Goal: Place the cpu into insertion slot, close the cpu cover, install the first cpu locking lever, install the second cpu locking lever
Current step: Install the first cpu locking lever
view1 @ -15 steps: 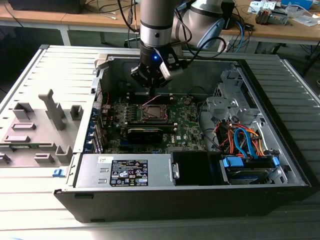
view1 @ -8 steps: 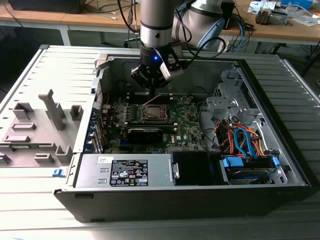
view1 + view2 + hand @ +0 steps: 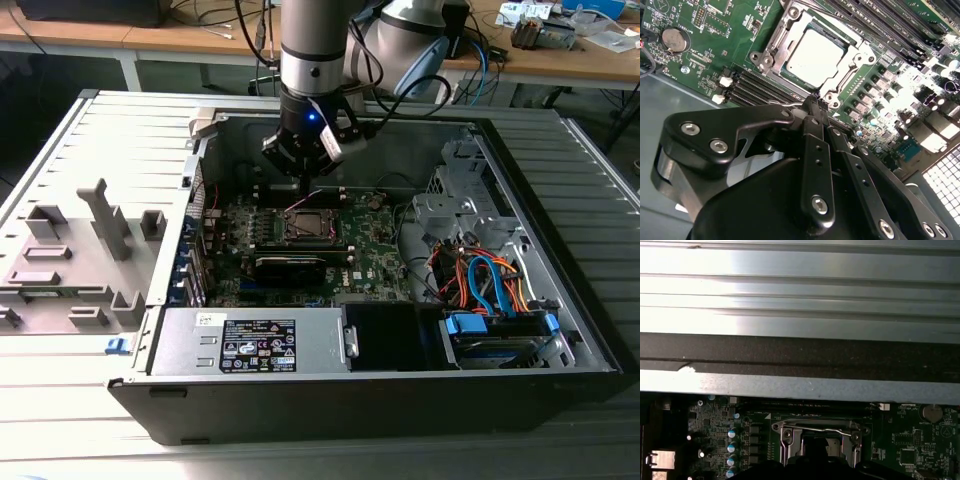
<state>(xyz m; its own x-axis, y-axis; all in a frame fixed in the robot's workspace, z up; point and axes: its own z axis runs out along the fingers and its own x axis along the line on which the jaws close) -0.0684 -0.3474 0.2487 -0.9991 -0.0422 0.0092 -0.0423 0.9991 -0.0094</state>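
Observation:
The cpu (image 3: 815,52) lies flat in the insertion slot (image 3: 308,225) on the green motherboard, its pale top showing through the window of the cpu cover (image 3: 782,37). That silver frame lies down over the chip. My gripper (image 3: 812,101) hovers just beside one edge of the socket, its black fingers (image 3: 816,150) pressed together with nothing seen between them. A thin wire locking lever (image 3: 785,104) runs right by the fingertips. In the first wrist view a silver lever (image 3: 812,429) lies across the socket edge, above the dark gripper body (image 3: 815,467). In the exterior view the gripper (image 3: 303,172) hangs over the socket's far side.
The board sits inside an open computer case (image 3: 560,300). Black memory slots (image 3: 760,87), a coin battery (image 3: 673,39) and capacitors (image 3: 731,447) surround the socket. A long black card (image 3: 290,265), power supply (image 3: 250,345) and drive cables (image 3: 490,280) lie nearer the exterior view's front.

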